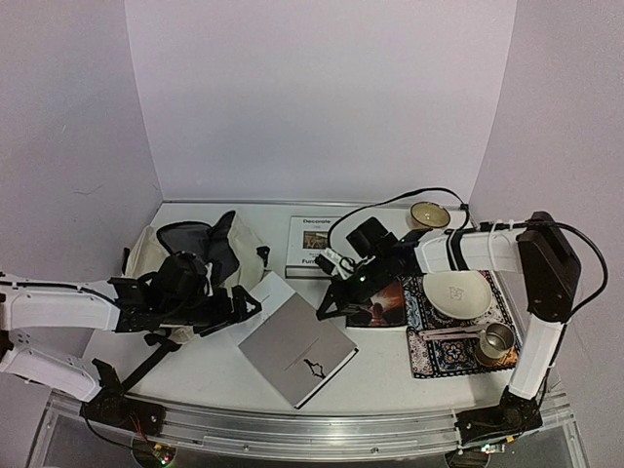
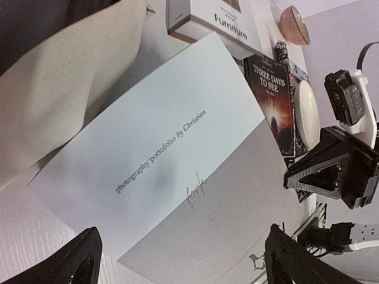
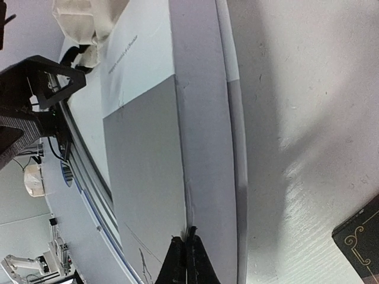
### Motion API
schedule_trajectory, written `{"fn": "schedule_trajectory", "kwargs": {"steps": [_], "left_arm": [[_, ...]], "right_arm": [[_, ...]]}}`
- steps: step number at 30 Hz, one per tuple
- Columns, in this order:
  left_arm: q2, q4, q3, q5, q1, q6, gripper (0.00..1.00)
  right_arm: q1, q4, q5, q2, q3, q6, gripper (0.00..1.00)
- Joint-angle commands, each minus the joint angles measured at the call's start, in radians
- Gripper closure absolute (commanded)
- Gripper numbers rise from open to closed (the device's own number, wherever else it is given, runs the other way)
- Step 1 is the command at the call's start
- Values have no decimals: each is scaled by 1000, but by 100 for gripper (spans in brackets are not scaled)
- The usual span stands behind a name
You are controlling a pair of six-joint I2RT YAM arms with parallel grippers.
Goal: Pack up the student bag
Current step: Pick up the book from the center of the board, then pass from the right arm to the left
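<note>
Cream student bag (image 1: 146, 249), black inside, behind the left pincer (image 1: 250, 304); white-and-grey portfolio (image 1: 297, 348) just beside it; dark ornate-patterned placemat (image 1: 434, 362) well apart.

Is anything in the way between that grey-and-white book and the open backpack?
Yes. The left pincer, open, hangs over the near edge of the student bag, roughly between the book and the bag's dark opening. Nothing else visible lies between them.
</note>
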Motion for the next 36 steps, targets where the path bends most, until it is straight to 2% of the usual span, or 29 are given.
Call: {"fn": "schedule_trajectory", "kwargs": {"steps": [1, 7, 15, 28, 36], "left_arm": [[-91, -7, -31, -99, -1, -74, 2], [-79, 29, -59, -118, -1, -134, 1], [-19, 255, -115, -92, -1, -220, 1], [-69, 364, -50, -117, -1, -175, 0], [-86, 539, -71, -95, -1, -151, 0]], "right_arm": [[-36, 69, -33, -97, -4, 74, 100], [-63, 136, -36, -145, -26, 143, 100], [-87, 248, -45, -198, -62, 233, 100], [-107, 372, -11, -336, -83, 332, 100], [-108, 482, -26, -376, -110, 404, 100]]}}
